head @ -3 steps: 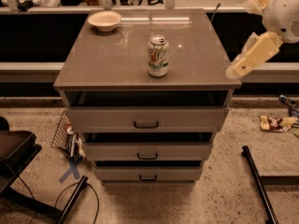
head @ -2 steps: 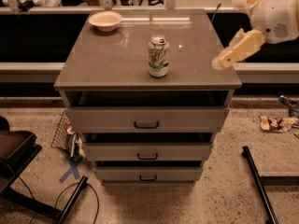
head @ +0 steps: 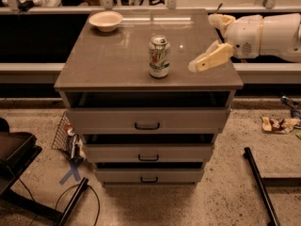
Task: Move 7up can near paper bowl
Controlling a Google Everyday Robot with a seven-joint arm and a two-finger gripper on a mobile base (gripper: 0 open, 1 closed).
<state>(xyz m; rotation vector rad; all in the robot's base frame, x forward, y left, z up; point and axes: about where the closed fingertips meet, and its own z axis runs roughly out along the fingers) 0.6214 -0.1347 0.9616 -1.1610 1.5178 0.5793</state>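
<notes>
- Standing upright on the grey-brown top of the drawer cabinet, the 7up can sat a little right of centre and toward the front edge, silver end up.
- The paper bowl rested at the far left corner of the same top, well apart from the can.
- The gripper hung over the right part of the top, to the right of the can, near it but not touching.
- The white arm reached in from the right edge of the view.
- The two cream fingers were spread wide. One slanted down and left toward the front right of the top, and the other sat farther back near the rear right corner.
- The fingers held nothing, and only bare tabletop showed between them.
- Whether the nearer fingertip touched the top could not be told.
- The cabinet showed three drawer fronts, each with a dark handle and a dark gap above it.
- On the speckled floor, a blue tape X lay left of the base.
- A wire basket leaned at the cabinet's left side.
- A black bar lay at the right.
</notes>
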